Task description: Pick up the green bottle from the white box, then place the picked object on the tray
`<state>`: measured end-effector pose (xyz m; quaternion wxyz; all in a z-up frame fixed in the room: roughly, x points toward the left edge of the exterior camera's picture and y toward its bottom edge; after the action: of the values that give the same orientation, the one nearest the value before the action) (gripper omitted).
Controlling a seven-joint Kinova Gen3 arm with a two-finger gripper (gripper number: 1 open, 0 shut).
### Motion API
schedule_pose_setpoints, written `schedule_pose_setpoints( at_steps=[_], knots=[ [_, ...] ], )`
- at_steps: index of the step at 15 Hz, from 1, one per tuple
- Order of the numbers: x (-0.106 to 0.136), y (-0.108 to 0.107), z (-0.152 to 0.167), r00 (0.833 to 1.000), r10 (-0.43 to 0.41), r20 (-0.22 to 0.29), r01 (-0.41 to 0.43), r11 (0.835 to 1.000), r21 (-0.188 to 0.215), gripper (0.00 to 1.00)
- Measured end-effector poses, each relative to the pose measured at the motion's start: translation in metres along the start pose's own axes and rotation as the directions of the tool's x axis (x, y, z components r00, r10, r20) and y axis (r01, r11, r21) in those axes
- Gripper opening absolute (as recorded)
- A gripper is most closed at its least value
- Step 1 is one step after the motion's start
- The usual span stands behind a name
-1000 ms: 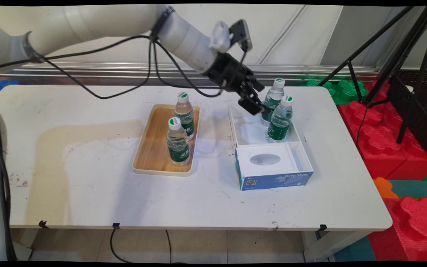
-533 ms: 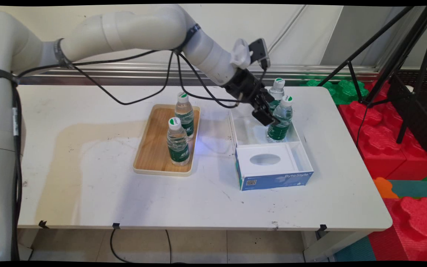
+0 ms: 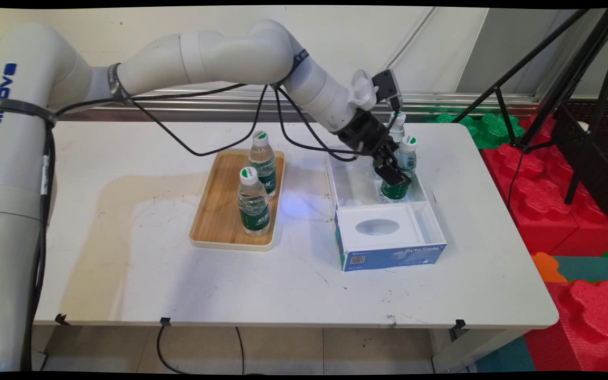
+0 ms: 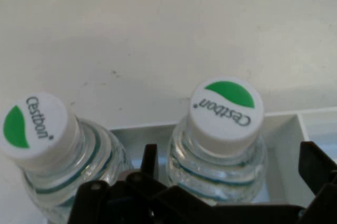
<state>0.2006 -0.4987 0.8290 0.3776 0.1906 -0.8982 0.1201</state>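
Main view: The white table (image 3: 124, 274) is scuffed and stained and stands before a pale wall. Red and green foam blocks (image 3: 583, 221) and a black tripod (image 3: 562, 84) occupy the right side. A wooden tray (image 3: 214, 211) carries two water bottles. A white box (image 3: 420, 221) holds the front bottle (image 3: 400, 171) and the rear bottle (image 3: 397, 125). The gripper (image 3: 395, 177) sits low inside the box at the front bottle, covering part of its label. Compared with the frame half a second earlier, the gripper is lower and farther right, closer around the same bottle.

Hand view: The front bottle (image 4: 224, 129) stands between the spread fingers (image 4: 316, 169) with clear gaps on either side; the pincer is open and grips nothing. The rear bottle (image 4: 52, 150) stands just outside the left finger.
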Motion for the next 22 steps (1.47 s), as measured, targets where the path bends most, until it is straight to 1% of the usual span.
schedule_pose_setpoints(
  at_steps=[4,5,9,15,19,22],
  knots=[
    [0.001,-0.002,0.013,1.000,-0.007,-0.001,0.007,1.000,-0.003,1.00],
    [0.002,-0.002,0.014,1.000,-0.007,-0.002,0.007,1.000,-0.004,0.00],
    [0.004,-0.003,0.019,1.000,-0.011,-0.010,0.011,1.000,-0.007,0.00],
    [0.006,-0.003,0.016,0.999,-0.025,-0.026,0.025,1.000,-0.007,0.00],
    [0.010,-0.002,0.005,0.998,-0.031,-0.049,0.031,0.999,-0.010,0.00],
    [0.012,0.001,-0.014,0.997,-0.035,-0.073,0.035,0.999,-0.009,0.00]
  ],
)
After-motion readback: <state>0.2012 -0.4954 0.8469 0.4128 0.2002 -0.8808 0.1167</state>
